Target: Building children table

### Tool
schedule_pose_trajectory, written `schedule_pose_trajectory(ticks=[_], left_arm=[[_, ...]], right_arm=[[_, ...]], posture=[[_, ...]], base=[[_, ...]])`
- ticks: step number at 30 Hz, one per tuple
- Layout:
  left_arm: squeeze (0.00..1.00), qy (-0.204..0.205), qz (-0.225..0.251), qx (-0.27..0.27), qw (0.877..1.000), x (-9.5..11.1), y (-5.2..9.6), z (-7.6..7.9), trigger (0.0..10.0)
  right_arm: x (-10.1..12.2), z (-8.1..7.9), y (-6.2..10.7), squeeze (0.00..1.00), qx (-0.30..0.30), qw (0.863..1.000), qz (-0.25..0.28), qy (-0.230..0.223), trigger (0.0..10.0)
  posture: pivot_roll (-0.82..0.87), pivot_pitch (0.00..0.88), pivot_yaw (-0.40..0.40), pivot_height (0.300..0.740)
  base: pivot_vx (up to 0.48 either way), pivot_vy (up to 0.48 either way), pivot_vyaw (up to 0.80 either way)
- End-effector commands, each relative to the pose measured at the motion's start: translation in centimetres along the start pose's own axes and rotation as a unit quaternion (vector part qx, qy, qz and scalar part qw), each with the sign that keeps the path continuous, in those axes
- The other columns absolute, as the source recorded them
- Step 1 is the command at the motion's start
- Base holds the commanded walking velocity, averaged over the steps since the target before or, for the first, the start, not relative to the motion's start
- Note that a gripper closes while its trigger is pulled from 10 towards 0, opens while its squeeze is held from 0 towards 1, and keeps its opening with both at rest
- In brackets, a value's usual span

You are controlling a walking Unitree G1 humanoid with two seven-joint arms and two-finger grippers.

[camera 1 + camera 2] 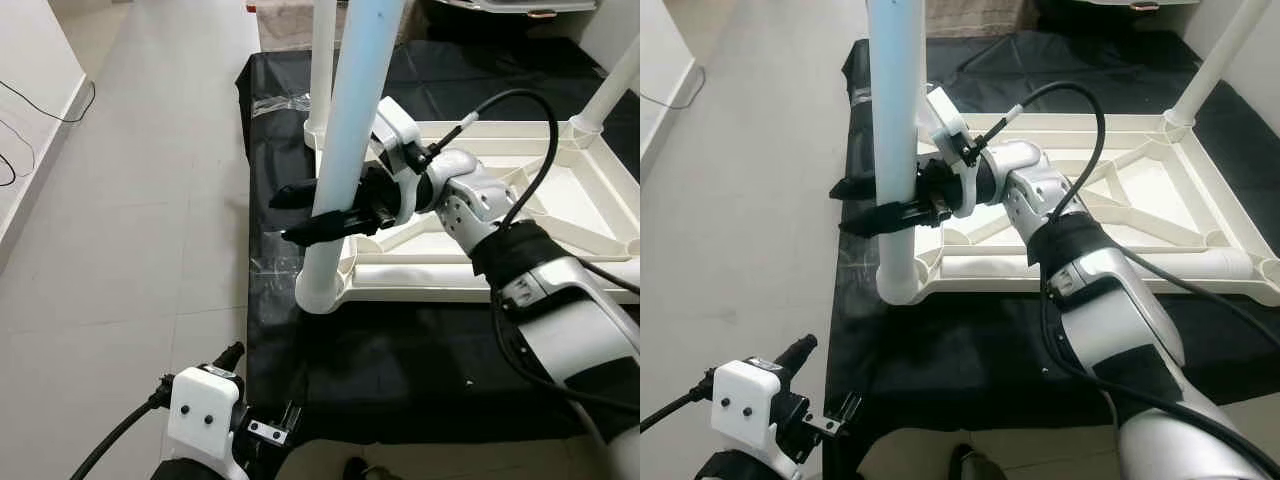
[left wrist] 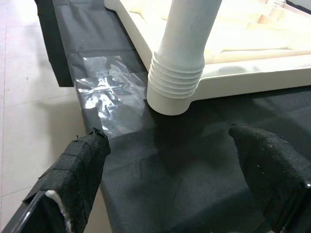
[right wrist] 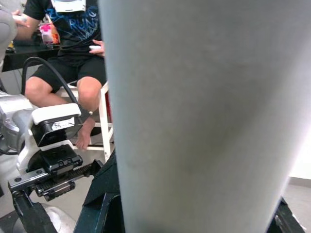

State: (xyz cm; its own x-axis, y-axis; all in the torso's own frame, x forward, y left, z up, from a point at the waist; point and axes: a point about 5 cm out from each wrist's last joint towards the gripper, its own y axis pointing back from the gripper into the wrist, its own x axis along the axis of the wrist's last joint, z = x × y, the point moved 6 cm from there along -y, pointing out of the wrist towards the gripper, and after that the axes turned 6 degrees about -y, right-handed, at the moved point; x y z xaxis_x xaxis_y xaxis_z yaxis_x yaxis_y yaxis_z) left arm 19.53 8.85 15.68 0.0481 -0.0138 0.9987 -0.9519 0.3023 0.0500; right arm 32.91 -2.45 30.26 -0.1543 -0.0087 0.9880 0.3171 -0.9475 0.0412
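The white table leg [image 1: 350, 140] stands upright in the corner socket of the upturned children's table frame [image 1: 560, 215], which lies on the black sheet [image 1: 400, 350] near that sheet's left front corner. The right gripper [image 1: 322, 210] has its black fingers clamped around the leg partway up, one on each side, and the right wrist view looks straight onto the pale tube. Threaded rings show at the leg's base [image 2: 175, 80] in the left wrist view, so it may not be fully screwed down. Two more legs [image 1: 322, 60] rise at the far corners. The left gripper [image 2: 170, 184] hovers low by the sheet's front edge, fingers spread, holding nothing. A seated person [image 3: 73, 53] is beyond.
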Motion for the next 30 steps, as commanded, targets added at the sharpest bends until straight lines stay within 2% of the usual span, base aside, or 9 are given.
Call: schedule_pose_trajectory(ticks=[1, 9, 21, 30], left_arm=[[0.00, -0.005, -0.012, 0.002, 1.000, -0.6, 0.2, -0.1, 10.0], [0.00, -0.004, -0.011, 0.001, 1.000, -0.6, 0.1, 0.0, 10.0], [0.00, -0.006, -0.011, 0.003, 1.000, -0.6, 0.1, -0.2, 10.0], [0.00, -0.006, -0.013, 0.005, 1.000, -0.7, 0.3, -0.2, 10.0]], right_arm=[[-0.8, -0.1, 0.0, 0.00, 0.004, 1.000, -0.020, -0.008, 10.0], [-0.6, -0.2, 0.7, 0.00, -0.002, 1.000, -0.028, -0.006, 10.0], [-2.0, -0.9, -0.3, 0.00, 0.022, 0.999, -0.027, -0.028, 10.0], [-1.2, 0.0, -0.1, 0.00, 0.005, 1.000, -0.027, -0.014, 10.0]], posture=[[0.08, 0.213, -0.040, 0.740], [0.08, 0.213, -0.041, 0.740], [0.08, 0.216, -0.039, 0.740], [0.08, 0.220, -0.041, 0.740]], base=[[0.000, 0.000, 0.00], [0.000, 0.000, 0.00], [0.000, 0.000, 0.00], [0.000, 0.000, 0.00]])
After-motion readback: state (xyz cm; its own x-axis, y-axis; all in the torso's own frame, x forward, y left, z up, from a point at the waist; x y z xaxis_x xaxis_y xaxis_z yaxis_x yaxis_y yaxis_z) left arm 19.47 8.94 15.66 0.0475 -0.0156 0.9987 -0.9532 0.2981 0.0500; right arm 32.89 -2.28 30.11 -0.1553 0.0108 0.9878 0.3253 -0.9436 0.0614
